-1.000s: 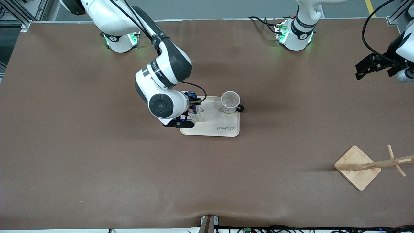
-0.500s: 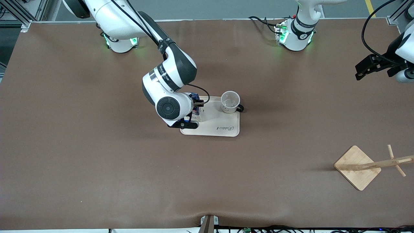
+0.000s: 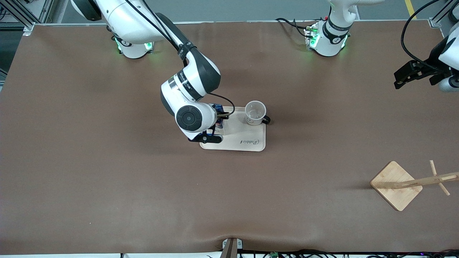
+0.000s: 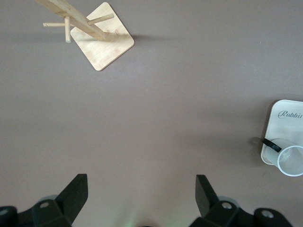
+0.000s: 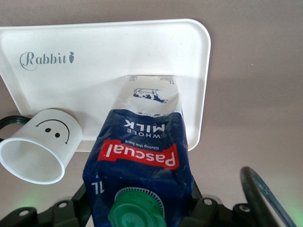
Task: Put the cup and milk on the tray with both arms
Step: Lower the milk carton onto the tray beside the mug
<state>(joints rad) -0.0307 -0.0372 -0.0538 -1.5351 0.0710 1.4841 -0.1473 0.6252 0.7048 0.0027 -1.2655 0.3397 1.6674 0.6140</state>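
The beige tray [image 3: 247,138] lies mid-table, also in the right wrist view [image 5: 94,56] and the left wrist view [image 4: 286,118]. The white smiley cup [image 3: 255,113] stands upright on the tray's corner toward the left arm's end and the robots' bases [image 5: 45,144] [image 4: 291,158]. My right gripper [image 3: 214,125] [image 5: 138,198] is opening around the blue milk carton [image 3: 217,107] [image 5: 139,156], upright with its base at the tray's surface at the right arm's end; I cannot tell if it touches. My left gripper [image 3: 412,73] [image 4: 140,189] waits open and empty above the table's left-arm end.
A wooden stand with a square base [image 3: 396,184] [image 4: 102,42] and a leaning pegged post stands toward the left arm's end, nearer the front camera. Cables run by the left arm's base [image 3: 326,36].
My right arm has carried the milk a little toward the cup, farther over the tray. The cup, tray and left arm have not moved.
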